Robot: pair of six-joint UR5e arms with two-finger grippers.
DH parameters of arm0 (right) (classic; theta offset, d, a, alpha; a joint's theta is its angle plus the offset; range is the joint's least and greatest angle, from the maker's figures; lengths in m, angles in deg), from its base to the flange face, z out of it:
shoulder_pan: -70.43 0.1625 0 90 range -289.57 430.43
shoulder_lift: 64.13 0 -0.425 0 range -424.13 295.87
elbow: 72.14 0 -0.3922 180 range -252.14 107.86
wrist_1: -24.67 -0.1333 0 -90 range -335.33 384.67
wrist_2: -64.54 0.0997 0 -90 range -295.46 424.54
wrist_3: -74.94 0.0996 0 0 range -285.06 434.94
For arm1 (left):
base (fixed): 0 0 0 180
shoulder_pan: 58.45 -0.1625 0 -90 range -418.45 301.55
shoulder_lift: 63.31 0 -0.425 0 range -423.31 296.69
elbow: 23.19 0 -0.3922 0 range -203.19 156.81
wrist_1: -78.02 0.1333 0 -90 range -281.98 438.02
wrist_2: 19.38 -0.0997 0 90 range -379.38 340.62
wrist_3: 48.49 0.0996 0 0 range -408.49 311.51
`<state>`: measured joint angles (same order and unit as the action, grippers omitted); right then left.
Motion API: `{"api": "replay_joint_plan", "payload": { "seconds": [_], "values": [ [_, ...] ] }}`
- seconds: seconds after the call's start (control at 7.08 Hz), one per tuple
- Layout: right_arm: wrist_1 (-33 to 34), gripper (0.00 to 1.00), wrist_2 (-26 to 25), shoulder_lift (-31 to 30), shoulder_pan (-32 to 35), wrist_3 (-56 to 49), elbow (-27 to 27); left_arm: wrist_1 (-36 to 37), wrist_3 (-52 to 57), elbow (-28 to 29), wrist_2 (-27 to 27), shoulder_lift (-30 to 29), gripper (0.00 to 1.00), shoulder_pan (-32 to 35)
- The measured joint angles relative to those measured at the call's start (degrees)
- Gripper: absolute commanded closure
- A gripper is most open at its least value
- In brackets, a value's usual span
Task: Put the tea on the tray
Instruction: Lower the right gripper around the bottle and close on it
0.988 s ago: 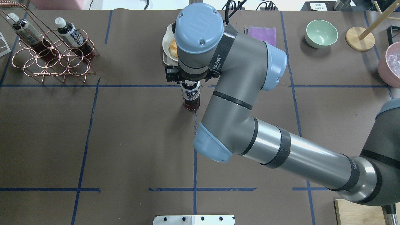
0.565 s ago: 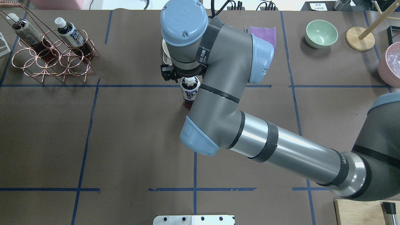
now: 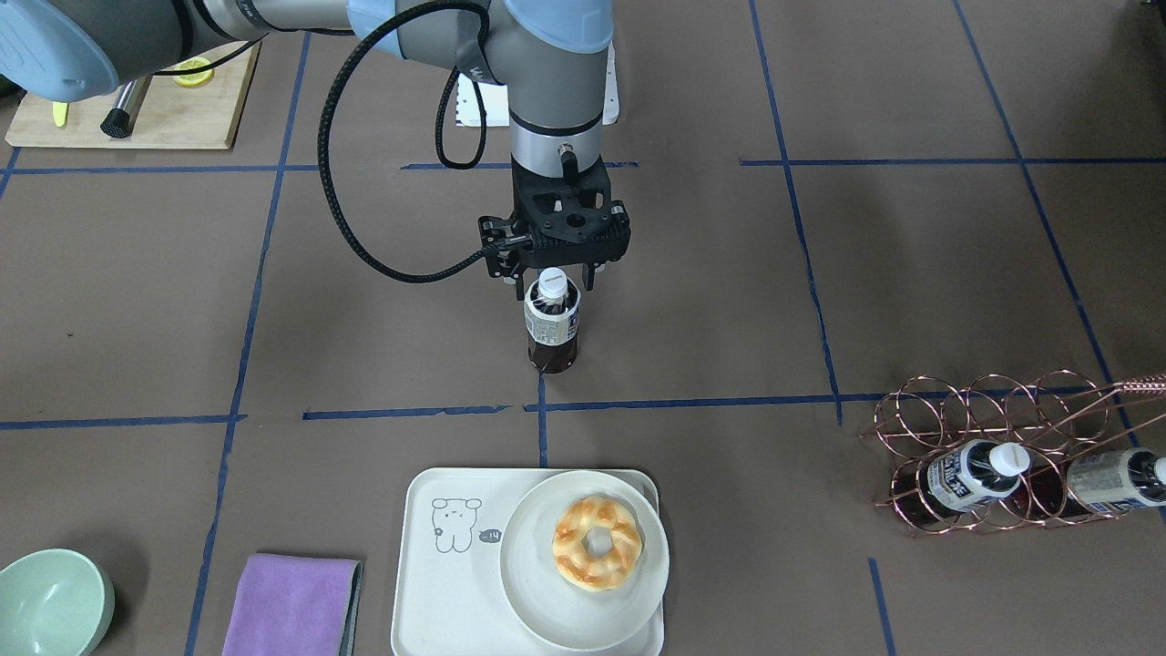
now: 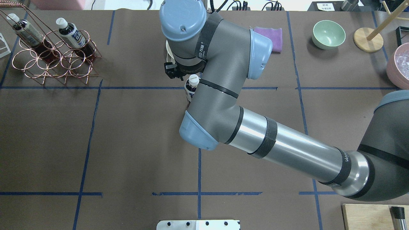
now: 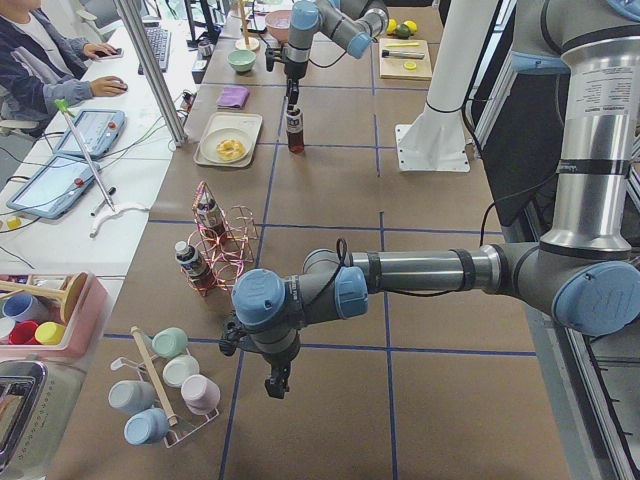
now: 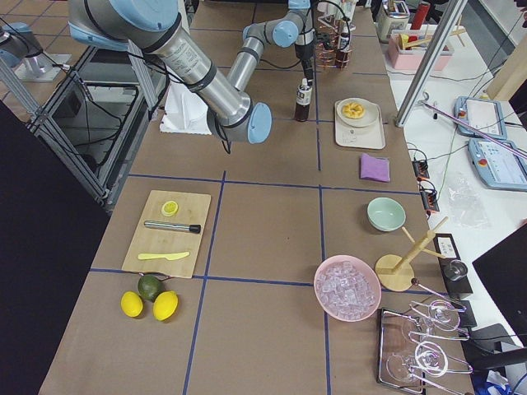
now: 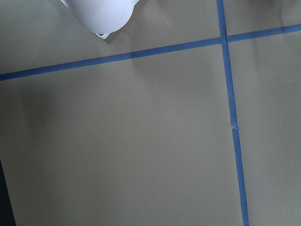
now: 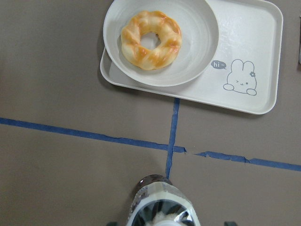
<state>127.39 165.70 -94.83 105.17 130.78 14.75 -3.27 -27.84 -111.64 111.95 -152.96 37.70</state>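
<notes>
The tea bottle [image 3: 551, 328], with dark liquid, a white cap and a pale label, stands upright near the table's middle. My right gripper [image 3: 557, 281] comes straight down over it, its fingers open around the neck beside the cap. Its base touches the table. The right wrist view shows the tea bottle [image 8: 162, 207] from above, a short way from the off-white tray [image 8: 254, 52]. The tray [image 3: 446, 583] lies beyond a blue tape line. My left gripper [image 5: 275, 385] hangs over bare table at the far end. It is open.
A round plate [image 3: 547, 610] with a doughnut [image 3: 597, 542] fills half the tray. A copper wire rack [image 3: 993, 410] holds two more bottles. A purple cloth [image 3: 291, 606] and a green bowl [image 3: 50, 601] lie beside the tray. A wooden board [image 3: 137, 100] is near my base.
My right wrist and gripper have shifted toward the tray side. The bottle's cap has not moved with them. The forearm now hides the bottle's lower part in the overhead view.
</notes>
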Motion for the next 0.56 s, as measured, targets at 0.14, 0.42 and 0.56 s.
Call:
{"api": "replay_joint_plan", "payload": {
  "seconds": [0.14, 0.42, 0.56],
  "values": [
    [-0.4, 0.34, 0.02, 0.06, 0.03, -0.13, -0.47, 0.0, 0.0, 0.01, 0.0, 0.0, 0.0, 0.0],
    [-0.61, 0.36, 0.15, 0.09, 0.07, -0.14, -0.87, 0.0, 0.0, -0.05, 0.02, 0.0, 0.0, 0.0],
    [-0.56, 0.36, 0.26, 0.06, 0.07, -0.12, -0.9, 0.0, 0.0, -0.08, 0.04, -0.03, 0.0, 0.0]
  ]
}}
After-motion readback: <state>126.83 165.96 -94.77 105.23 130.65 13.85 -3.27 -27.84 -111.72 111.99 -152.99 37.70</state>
